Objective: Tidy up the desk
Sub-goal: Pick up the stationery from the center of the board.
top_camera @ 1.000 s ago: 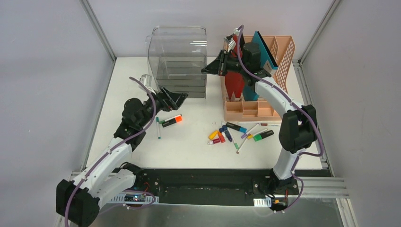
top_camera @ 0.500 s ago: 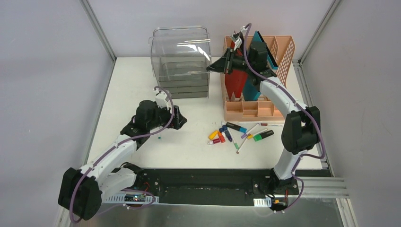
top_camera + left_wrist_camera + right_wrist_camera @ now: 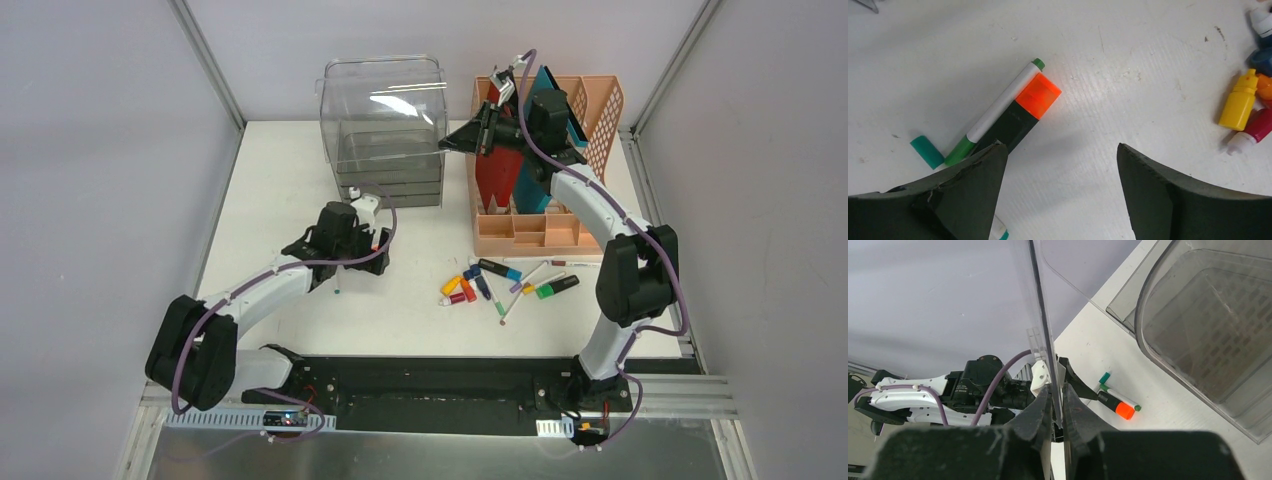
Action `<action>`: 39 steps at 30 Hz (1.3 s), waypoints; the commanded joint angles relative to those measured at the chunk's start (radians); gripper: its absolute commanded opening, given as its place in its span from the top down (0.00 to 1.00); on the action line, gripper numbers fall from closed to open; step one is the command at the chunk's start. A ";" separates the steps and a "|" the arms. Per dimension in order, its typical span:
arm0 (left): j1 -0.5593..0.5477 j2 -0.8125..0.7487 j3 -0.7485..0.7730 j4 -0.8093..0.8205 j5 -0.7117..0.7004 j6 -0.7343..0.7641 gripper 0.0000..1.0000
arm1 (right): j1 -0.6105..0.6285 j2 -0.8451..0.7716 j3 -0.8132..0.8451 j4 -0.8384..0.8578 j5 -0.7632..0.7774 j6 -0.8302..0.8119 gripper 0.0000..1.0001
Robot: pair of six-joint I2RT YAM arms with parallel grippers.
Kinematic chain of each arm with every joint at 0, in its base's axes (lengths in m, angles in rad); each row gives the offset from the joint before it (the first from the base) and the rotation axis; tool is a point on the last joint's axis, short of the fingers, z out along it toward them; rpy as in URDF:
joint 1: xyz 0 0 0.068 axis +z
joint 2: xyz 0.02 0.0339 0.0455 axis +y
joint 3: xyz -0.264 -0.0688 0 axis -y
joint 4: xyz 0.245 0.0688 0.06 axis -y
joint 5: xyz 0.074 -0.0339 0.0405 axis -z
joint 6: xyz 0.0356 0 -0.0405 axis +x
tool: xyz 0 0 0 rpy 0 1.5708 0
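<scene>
Highlighter, orange-capped, lies on the white worktop at about ten o'clock from the spread left tool in the left wrist view. Its long axis runs seven to one o'clock, and its dark end is tucked under the left finger. Counted there: one highlighter, one green-tipped pen touching alongside, one more pen with its green cap on. The left arm is nearer by far; the right tool, off at one o'clock, pinches the clear box by its wall.

Top camera high above desk, left wrist close over highlighter, right wrist sharing it
</scene>
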 commanded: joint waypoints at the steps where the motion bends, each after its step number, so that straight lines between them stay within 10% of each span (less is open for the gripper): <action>1: -0.009 0.037 0.040 0.055 -0.033 0.162 0.16 | -0.021 -0.035 0.006 0.062 -0.005 0.034 0.97; 12: -0.009 0.222 0.152 -0.020 -0.064 0.296 0.26 | -0.025 -0.046 -0.008 0.081 -0.006 0.050 0.97; 31: -0.010 0.332 0.180 -0.059 -0.052 0.315 0.72 | -0.025 -0.047 -0.010 0.089 -0.006 0.058 0.98; 39: -0.020 0.246 0.150 -0.065 -0.023 0.310 0.69 | -0.025 -0.048 -0.013 0.102 -0.008 0.067 0.98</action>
